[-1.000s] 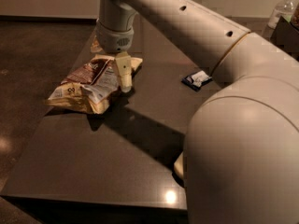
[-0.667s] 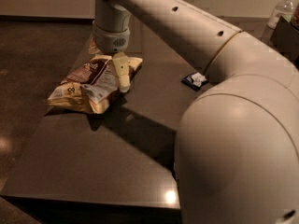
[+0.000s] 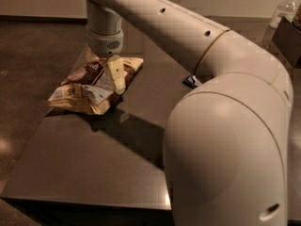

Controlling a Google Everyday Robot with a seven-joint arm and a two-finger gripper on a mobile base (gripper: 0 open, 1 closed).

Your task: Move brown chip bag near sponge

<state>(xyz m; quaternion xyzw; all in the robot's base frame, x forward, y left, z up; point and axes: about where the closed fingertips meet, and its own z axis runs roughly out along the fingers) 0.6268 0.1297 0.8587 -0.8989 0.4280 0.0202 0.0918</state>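
The brown chip bag (image 3: 87,86) lies crinkled on the dark table (image 3: 94,164), toward its far left, with its white label facing up. My gripper (image 3: 117,81) hangs straight down from the wrist (image 3: 104,34) and reaches onto the right half of the bag. A pale cream-yellow piece (image 3: 133,63) shows just behind the gripper at the bag's far right end. I cannot tell whether it is the sponge or the bag's end. No other sponge shows.
A small dark-blue and white packet (image 3: 191,82) lies on the table right of the bag, partly behind my arm (image 3: 225,126), which fills the right half of the view. A clear bottle (image 3: 281,11) and a dark box (image 3: 288,34) stand at the far right.
My gripper has shifted a little to the left over the bag. The arm's big link has swung to the left. The bag stays in place.
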